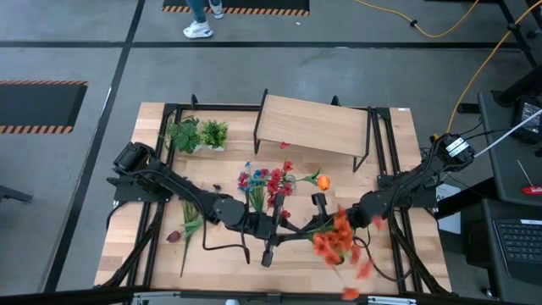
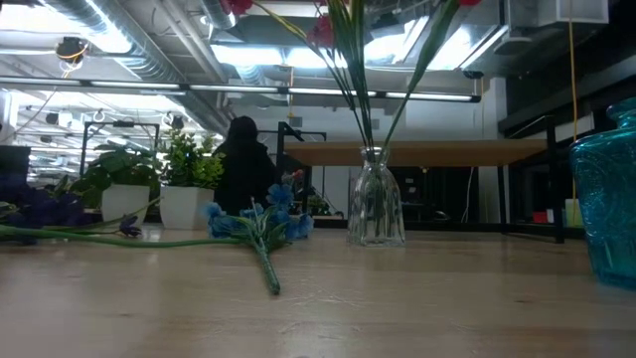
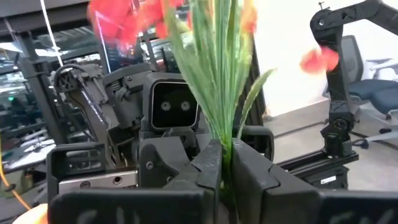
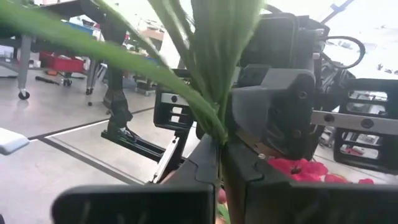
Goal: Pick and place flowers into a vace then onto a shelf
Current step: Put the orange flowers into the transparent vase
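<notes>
right gripper (image 4: 222,163) pinching flowers (image 4: 211,74) (stems) | left gripper (image 3: 225,171) pinching same bunch

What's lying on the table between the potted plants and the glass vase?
In the low view, one blue flower stem lies flat on the table, between the potted plants and the vase.

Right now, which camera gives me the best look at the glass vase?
The low view: the clear glass vase stands upright on the table with green stems in it. In the high view it is hard to pick out under the blossoms. Neither wrist view shows it; each shows a hand shut on green stems.
</notes>
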Tool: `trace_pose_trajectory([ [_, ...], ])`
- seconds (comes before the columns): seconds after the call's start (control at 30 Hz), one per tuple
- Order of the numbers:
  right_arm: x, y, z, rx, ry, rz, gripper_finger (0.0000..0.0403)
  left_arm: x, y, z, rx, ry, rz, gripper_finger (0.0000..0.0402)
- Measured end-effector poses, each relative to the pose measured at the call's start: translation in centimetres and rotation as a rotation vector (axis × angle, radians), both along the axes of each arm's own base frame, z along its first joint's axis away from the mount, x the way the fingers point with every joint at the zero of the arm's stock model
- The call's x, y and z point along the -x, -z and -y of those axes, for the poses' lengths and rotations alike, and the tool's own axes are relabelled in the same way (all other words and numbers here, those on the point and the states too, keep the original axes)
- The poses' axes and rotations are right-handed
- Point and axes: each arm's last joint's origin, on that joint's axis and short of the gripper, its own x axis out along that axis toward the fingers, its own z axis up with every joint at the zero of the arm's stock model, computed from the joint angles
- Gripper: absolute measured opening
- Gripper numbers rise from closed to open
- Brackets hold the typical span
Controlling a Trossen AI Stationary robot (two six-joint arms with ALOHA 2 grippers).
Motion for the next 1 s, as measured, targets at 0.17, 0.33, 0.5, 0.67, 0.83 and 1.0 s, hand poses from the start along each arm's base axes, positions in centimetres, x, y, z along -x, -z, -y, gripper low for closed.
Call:
trace_pose_trajectory([
  [0.17, 0.0, 0.0, 0.0, -0.009, -0.004, -0.006, 0.0005, 0.2, 0.1, 0.5, -0.007, -0.003, -0.010, 0.0060],
  [0.33, 0.2, -0.2, 0.0, -0.040, -0.019, -0.026, 0.0003, 1.2, 0.0, 2.0, -0.070, -0.015, -0.009, 0.0093],
  [0.5, 0.5, -0.6, 0.4, -0.058, -0.011, -0.072, 0.0002, 2.8, -0.2, 4.3, -0.109, -0.120, -0.017, 0.0123],
  [0.67, 1.4, -1.4, 0.8, -0.083, -0.023, -0.115, 0.0002, 4.5, -0.1, 6.5, -0.134, -0.148, -0.055, 0.0134],
  [0.83, 2.7, -2.2, 0.4, -0.080, -0.058, -0.124, 0.0001, 6.0, 0.5, 8.1, -0.149, -0.183, -0.109, 0.0127],
  [1.0, 4.5, -2.7, 0.0, -0.065, -0.026, -0.179, 0.0001, 6.5, 0.8, 8.5, -0.124, -0.236, -0.144, 0.0118],
])
